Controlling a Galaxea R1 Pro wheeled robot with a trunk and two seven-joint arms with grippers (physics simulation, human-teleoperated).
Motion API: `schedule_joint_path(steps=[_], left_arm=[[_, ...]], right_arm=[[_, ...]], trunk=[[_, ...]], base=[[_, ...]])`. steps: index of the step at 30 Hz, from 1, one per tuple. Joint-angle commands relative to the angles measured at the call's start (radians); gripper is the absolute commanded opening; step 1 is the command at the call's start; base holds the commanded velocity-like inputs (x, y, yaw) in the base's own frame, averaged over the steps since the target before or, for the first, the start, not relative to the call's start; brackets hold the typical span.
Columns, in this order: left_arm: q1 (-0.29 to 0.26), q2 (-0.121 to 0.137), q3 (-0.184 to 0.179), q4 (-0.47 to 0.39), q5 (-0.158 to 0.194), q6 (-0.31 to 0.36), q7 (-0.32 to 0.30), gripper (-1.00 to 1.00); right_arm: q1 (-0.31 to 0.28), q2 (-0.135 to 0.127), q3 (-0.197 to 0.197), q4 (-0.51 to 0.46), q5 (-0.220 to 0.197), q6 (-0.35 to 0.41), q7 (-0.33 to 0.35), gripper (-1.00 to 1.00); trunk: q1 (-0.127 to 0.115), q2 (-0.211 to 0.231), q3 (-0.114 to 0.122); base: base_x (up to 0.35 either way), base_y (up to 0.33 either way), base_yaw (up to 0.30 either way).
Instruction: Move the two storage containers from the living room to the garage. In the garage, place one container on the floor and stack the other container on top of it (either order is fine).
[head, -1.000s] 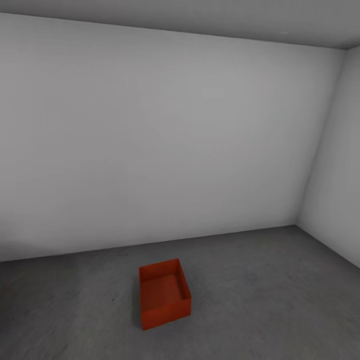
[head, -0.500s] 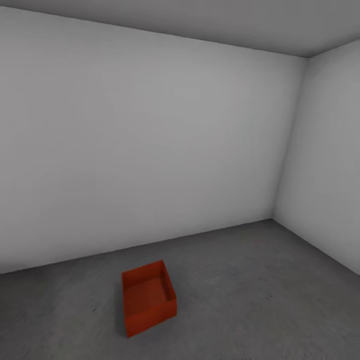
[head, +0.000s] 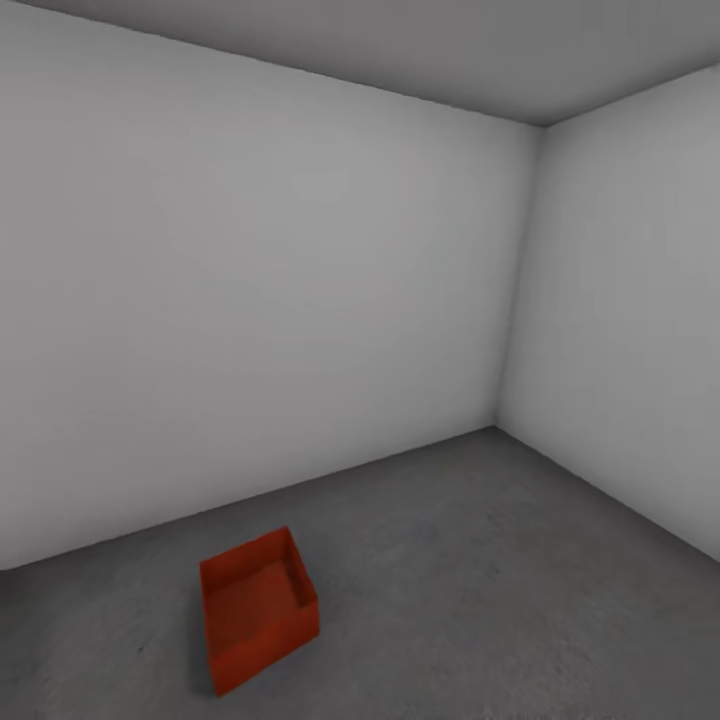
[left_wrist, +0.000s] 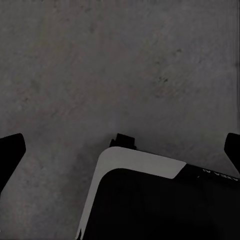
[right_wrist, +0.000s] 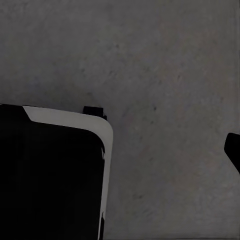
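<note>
One orange-red storage container sits open-topped and empty on the dark grey concrete floor of the garage, at the lower left of the head view, a short way from the back wall. The second container is out of view. In the left wrist view my left gripper hangs over the bare floor, its dark fingertips wide apart at the picture's edges, open and empty. My right gripper also hangs over the floor, with one fingertip at the edge, open and holding nothing.
Plain pale grey walls meet in a corner at the right. Concrete floor stretches to the right of the container. My own black and white base shows below each wrist camera.
The head camera has turned to the right: the container has slid toward the lower left of the picture and the room's corner has come further in. The container itself has stayed put.
</note>
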Motion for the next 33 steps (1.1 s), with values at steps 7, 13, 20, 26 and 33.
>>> schedule_joint_path(steps=[7,13,20,26,33], left_arm=[[-0.001,0.0,0.005,0.0,0.002,-0.004,0.002,1.0],[-0.001,0.0,0.005,0.001,0.003,-0.004,0.006,1.0],[-0.001,0.0,0.005,0.0,0.003,-0.004,0.011,1.0],[-0.001,0.001,0.005,0.0,0.003,-0.004,0.012,1.0],[-0.001,0.002,0.005,0.0,0.003,-0.006,0.012,1.0]], right_arm=[[-0.001,-0.005,0.008,0.003,-0.004,-0.004,0.001,1.0],[-0.001,-0.007,0.008,0.003,0.0,-0.002,0.002,1.0],[-0.001,-0.012,0.008,0.003,-0.002,-0.005,0.001,1.0],[-0.001,-0.013,0.008,0.003,0.002,-0.005,0.001,1.0],[-0.001,-0.013,0.008,0.003,0.004,-0.005,0.001,1.0]], trunk=[[0.0,-0.001,-0.001],[0.0,-0.001,-0.001],[0.0,-0.001,-0.001],[0.0,-0.001,-0.001],[0.0,-0.001,-0.001]], base=[[0.0,0.0,-0.297],[0.0,0.0,-0.297],[0.0,0.0,-0.297],[0.0,0.0,-0.297],[0.0,0.0,-0.297]])
